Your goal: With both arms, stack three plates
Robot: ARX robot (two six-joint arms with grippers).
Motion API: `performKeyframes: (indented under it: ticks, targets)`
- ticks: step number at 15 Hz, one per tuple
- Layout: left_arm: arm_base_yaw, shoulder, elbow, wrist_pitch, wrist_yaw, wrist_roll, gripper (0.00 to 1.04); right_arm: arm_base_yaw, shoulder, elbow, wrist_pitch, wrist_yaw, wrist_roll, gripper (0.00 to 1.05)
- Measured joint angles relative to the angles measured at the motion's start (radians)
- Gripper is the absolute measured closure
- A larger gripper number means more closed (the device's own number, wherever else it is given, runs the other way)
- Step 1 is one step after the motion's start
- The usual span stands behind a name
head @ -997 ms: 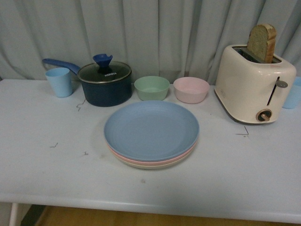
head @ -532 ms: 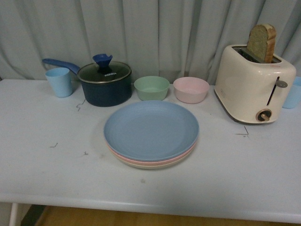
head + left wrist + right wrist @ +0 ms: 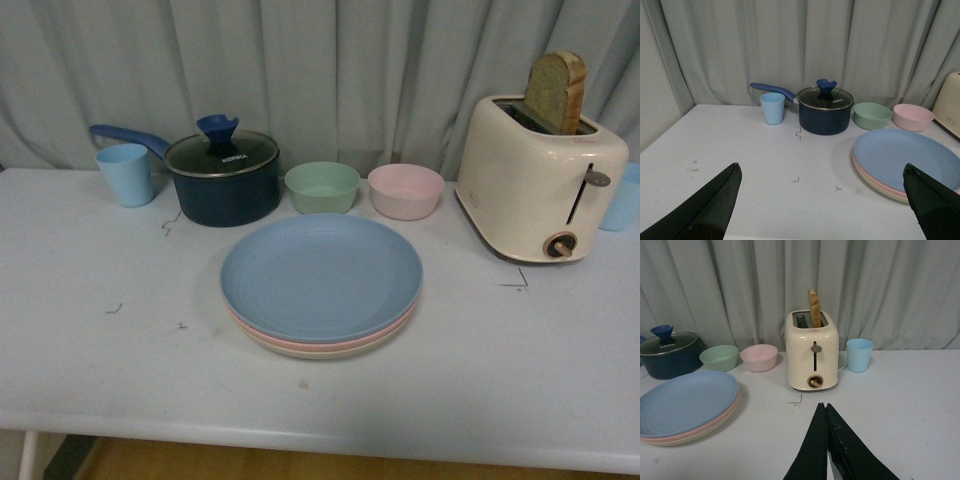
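The three plates lie in one stack at the middle of the white table. The light blue plate is on top, the pink plate shows as a rim under it, and the cream plate is at the bottom. The stack also shows in the left wrist view and the right wrist view. Neither arm shows in the front view. My left gripper is open and empty, back from the stack over bare table. My right gripper is shut and empty, to the right of the stack.
Behind the stack stand a dark blue lidded pot, a green bowl and a pink bowl. A blue cup is at back left. A cream toaster with bread stands at right, another blue cup beyond it.
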Motion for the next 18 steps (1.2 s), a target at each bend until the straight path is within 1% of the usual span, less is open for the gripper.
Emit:
performKeyframes:
  ticks: [4, 6, 7, 9, 10, 12, 18]
  targets:
    - [0.000, 0.000, 0.000, 0.000, 0.000, 0.000, 0.07, 0.000, 0.000, 0.000, 0.000, 0.000, -0.001, 1.03]
    - [0.000, 0.000, 0.000, 0.000, 0.000, 0.000, 0.07, 0.000, 0.000, 0.000, 0.000, 0.000, -0.002, 0.80]
    - [0.000, 0.000, 0.000, 0.000, 0.000, 0.000, 0.07, 0.000, 0.000, 0.000, 0.000, 0.000, -0.002, 0.66]
    - [0.000, 0.000, 0.000, 0.000, 0.000, 0.000, 0.07, 0.000, 0.000, 0.000, 0.000, 0.000, -0.002, 0.42]
    - [0.000, 0.000, 0.000, 0.000, 0.000, 0.000, 0.07, 0.000, 0.000, 0.000, 0.000, 0.000, -0.002, 0.33]
    - [0.000, 0.000, 0.000, 0.000, 0.000, 0.000, 0.07, 0.000, 0.000, 0.000, 0.000, 0.000, -0.002, 0.06]
    - [0.000, 0.000, 0.000, 0.000, 0.000, 0.000, 0.07, 0.000, 0.000, 0.000, 0.000, 0.000, -0.002, 0.06]
